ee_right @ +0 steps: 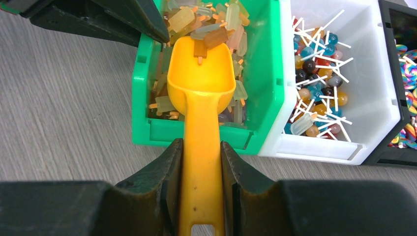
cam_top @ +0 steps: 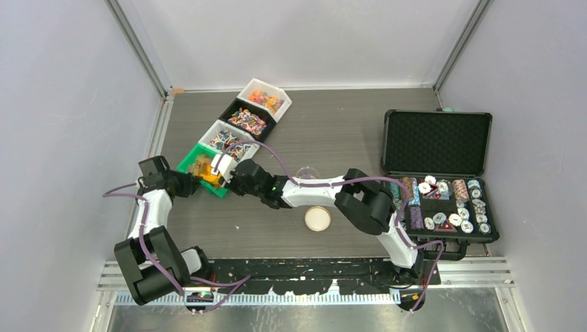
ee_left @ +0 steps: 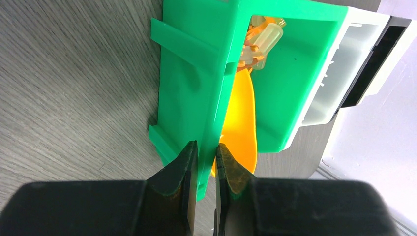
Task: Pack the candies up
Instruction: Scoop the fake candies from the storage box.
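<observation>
The candies (ee_right: 231,29) are small orange-yellow and pale gummy lumps filling a green bin (ee_right: 268,83). My right gripper (ee_right: 201,157) is shut on the handle of an orange scoop (ee_right: 201,73). The scoop's bowl sits inside the bin with one or two candies (ee_right: 199,48) in it. My left gripper (ee_left: 206,157) is shut on the green bin's (ee_left: 192,73) side wall, with the scoop (ee_left: 241,123) just inside. In the top view the left gripper (cam_top: 191,182) and right gripper (cam_top: 227,180) meet at the green bin (cam_top: 187,166) from either side.
A white bin of lollipops (ee_right: 373,88) adjoins the green one, then a black bin (cam_top: 248,119) and a white bin (cam_top: 265,97) of sweets. An open black case (cam_top: 436,142) with poker chips lies at the right. A round cream lid (cam_top: 318,218) and a clear cup (cam_top: 306,172) sit mid-table.
</observation>
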Robot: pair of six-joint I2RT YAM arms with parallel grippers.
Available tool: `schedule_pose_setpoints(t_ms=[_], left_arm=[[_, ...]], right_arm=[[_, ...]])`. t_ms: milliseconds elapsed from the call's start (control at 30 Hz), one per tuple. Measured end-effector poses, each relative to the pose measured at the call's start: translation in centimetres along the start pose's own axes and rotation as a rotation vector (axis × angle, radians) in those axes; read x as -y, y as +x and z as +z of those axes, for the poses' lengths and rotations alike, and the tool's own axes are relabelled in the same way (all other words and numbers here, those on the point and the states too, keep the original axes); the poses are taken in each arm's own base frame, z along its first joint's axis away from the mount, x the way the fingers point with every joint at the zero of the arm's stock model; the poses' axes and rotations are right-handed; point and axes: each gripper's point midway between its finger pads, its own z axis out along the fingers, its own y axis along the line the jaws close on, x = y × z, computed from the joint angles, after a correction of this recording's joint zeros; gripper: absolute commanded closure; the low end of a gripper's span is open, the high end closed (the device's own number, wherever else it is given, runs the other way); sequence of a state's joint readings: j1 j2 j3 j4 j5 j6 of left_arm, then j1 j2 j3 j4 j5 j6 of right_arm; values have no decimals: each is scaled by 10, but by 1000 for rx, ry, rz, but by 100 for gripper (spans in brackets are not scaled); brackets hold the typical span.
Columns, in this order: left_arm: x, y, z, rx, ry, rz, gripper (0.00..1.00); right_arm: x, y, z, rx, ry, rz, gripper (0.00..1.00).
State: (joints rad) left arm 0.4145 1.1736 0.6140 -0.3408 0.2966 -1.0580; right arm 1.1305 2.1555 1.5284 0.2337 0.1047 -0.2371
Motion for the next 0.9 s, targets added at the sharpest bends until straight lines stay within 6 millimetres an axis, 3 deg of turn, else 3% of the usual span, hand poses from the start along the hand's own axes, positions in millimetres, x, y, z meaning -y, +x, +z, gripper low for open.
schedule_pose_setpoints(t_ms=[733, 900], left_arm=[[-11, 4, -10, 6, -50, -11, 100], [-13, 6, -13, -7, -69, -7, 77]], right_arm=[[0, 19, -9, 153, 50, 22, 100], [-1, 20, -12, 168, 52, 23, 100]])
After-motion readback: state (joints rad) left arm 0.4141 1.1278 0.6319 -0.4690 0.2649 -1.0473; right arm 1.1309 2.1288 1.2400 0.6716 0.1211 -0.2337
